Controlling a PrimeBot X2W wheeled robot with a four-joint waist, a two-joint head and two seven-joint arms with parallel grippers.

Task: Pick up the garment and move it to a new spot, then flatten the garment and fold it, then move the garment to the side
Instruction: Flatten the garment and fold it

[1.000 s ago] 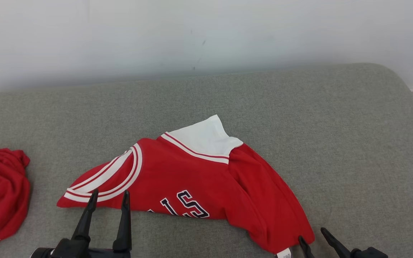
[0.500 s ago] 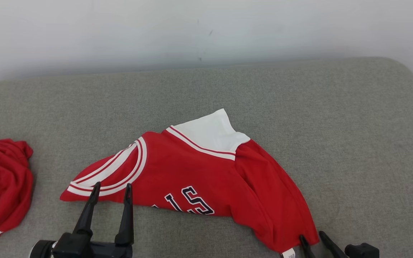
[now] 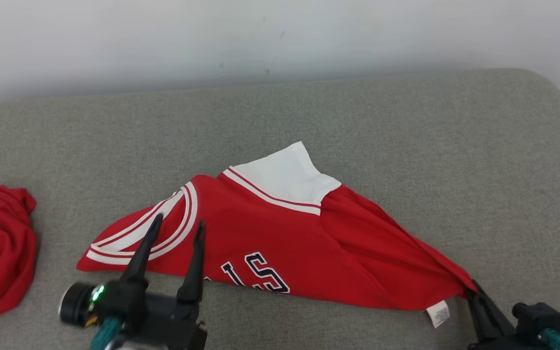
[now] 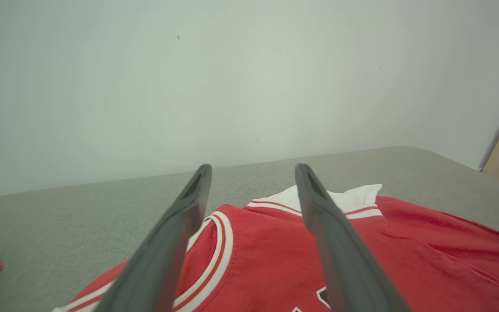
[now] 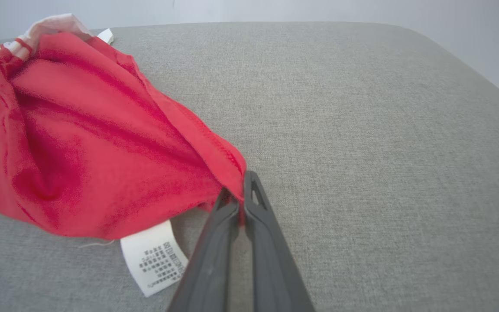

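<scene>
At lower right, right gripper (image 3: 472, 290) has just clamped the red garment (image 3: 280, 228) by its hem corner (image 3: 455, 283), tugging it taut mid-frame on the grey cushion (image 3: 406, 146); left gripper (image 3: 179, 221) open over the armhole (image 3: 139, 239), so its grasp looks next.

Garment (image 3: 289, 233) reads "LS", partly hidden.
</scene>
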